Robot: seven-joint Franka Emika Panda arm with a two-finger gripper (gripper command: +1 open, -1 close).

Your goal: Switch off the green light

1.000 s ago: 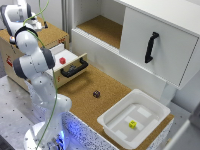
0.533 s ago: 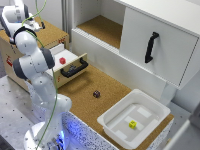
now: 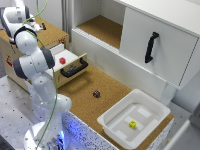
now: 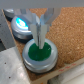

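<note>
In the wrist view the green light (image 4: pixel 41 55) is a round green dome in a silver ring, set on a cork surface. My gripper (image 4: pixel 40 41) is shut, its fingertips together and resting on the top of the dome. In the exterior view my gripper (image 3: pixel 40 25) hangs over the cork-topped box (image 3: pixel 55 34) at the far left. There the arm hides the green light.
A glowing blue button (image 4: pixel 21 25) sits right beside the green one. Below the box an open drawer (image 3: pixel 75 68) holds a red item (image 3: pixel 62 60). A small dark object (image 3: pixel 96 93) lies on the cork counter. A white tray (image 3: pixel 115 125) holds a yellow piece (image 3: pixel 132 124).
</note>
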